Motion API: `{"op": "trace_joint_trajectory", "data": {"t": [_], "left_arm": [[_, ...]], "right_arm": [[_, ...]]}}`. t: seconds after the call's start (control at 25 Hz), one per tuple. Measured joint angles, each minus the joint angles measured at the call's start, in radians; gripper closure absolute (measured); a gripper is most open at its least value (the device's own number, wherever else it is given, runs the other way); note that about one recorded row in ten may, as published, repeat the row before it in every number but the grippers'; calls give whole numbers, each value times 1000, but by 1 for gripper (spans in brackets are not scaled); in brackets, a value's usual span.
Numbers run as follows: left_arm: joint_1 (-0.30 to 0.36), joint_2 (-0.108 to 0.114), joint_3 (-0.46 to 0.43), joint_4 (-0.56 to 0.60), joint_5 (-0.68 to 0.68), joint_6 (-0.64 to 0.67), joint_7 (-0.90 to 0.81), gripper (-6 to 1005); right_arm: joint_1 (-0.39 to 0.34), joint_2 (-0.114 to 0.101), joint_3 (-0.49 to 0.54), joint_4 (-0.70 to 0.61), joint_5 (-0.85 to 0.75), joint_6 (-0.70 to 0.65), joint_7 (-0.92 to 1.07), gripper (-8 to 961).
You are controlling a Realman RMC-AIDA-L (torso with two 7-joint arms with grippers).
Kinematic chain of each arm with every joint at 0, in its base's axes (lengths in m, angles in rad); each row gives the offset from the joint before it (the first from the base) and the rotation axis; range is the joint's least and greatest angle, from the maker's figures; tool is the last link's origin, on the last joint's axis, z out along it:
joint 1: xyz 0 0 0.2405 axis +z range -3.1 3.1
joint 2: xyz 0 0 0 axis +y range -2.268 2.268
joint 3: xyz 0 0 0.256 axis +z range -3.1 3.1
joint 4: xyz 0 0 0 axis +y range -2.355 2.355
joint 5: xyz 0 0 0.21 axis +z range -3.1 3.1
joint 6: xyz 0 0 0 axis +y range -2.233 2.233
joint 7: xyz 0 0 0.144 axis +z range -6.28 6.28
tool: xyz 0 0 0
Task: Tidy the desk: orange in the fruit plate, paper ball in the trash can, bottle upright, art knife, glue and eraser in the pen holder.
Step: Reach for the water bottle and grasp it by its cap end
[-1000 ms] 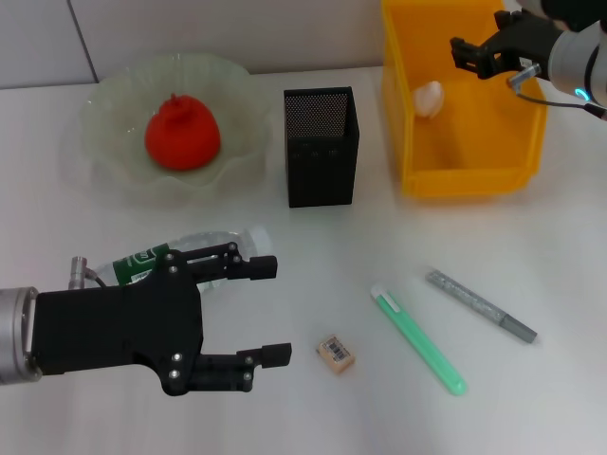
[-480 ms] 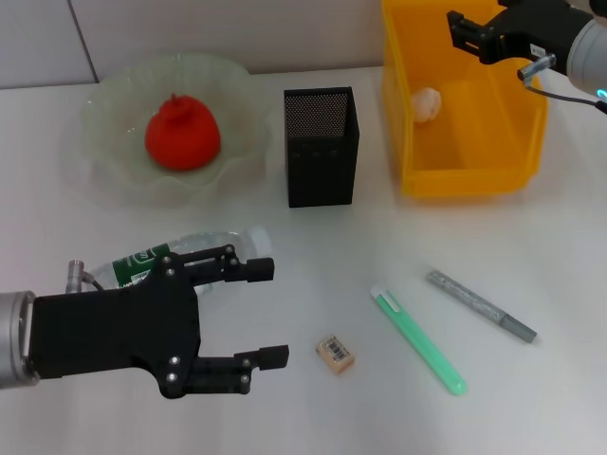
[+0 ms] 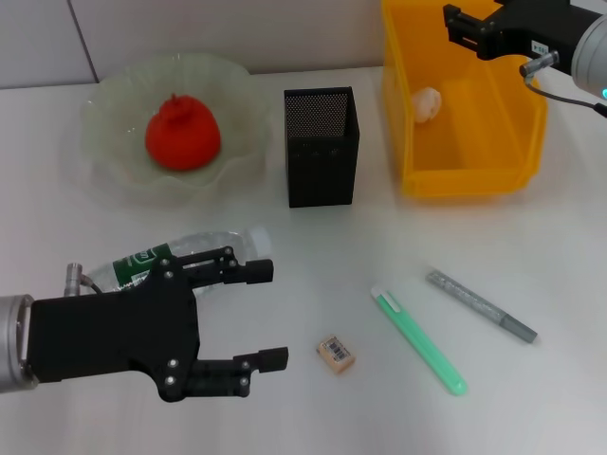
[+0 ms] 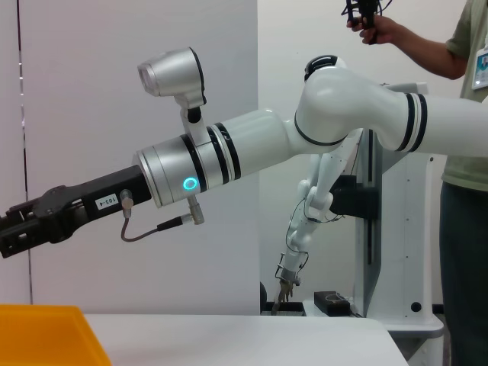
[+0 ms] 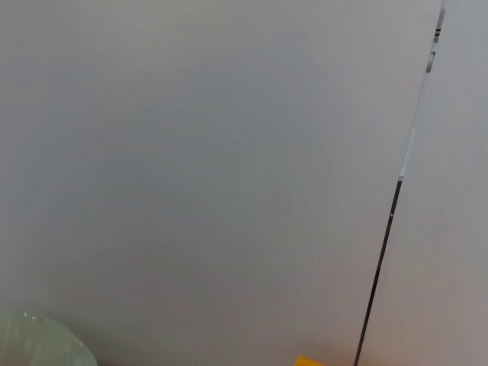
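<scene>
The orange [image 3: 182, 133] sits in the pale green fruit plate [image 3: 104, 156] at the back left. A white paper ball [image 3: 428, 100] lies inside the yellow trash can [image 3: 465, 175]. My right gripper [image 3: 469, 30] hovers open and empty over the can's far end. The clear bottle [image 3: 194, 251] lies on its side, partly hidden behind my open left gripper [image 3: 266, 315] at the front left. A small eraser [image 3: 335, 353], the green art knife [image 3: 417, 339] and the grey glue stick [image 3: 481, 306] lie on the table. The black mesh pen holder [image 3: 321, 147] stands in the middle.
The left wrist view shows my right arm and gripper [image 4: 23, 225] above the yellow can's corner [image 4: 38, 335], with another robot and a person [image 4: 465, 152] beyond the table. The right wrist view shows a wall and a bit of the plate's rim [image 5: 30, 343].
My right gripper has lifted and drawn back from above the paper ball to the can's far end. The left gripper has barely moved.
</scene>
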Motion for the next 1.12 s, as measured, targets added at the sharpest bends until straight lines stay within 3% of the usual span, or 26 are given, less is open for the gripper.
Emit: {"op": "trace_joint_trajectory", "data": {"t": [0.24, 0.48, 0.76, 1.12], "left_arm": [[3, 0, 0, -3, -2, 3, 2, 215], [3, 0, 0, -9, -3, 5, 2, 215], [3, 0, 0, -9, -4, 7, 2, 215], [3, 0, -2, -9, -4, 7, 14, 215]], "right_arm": [[10, -2, 2, -3, 47, -16, -7, 315], [75, -5, 64, 31, 124, -133, -42, 314], [97, -3, 171, 105, 514, -317, -403, 314], [46, 1, 198, 140, 642, -479, -655, 315]]}}
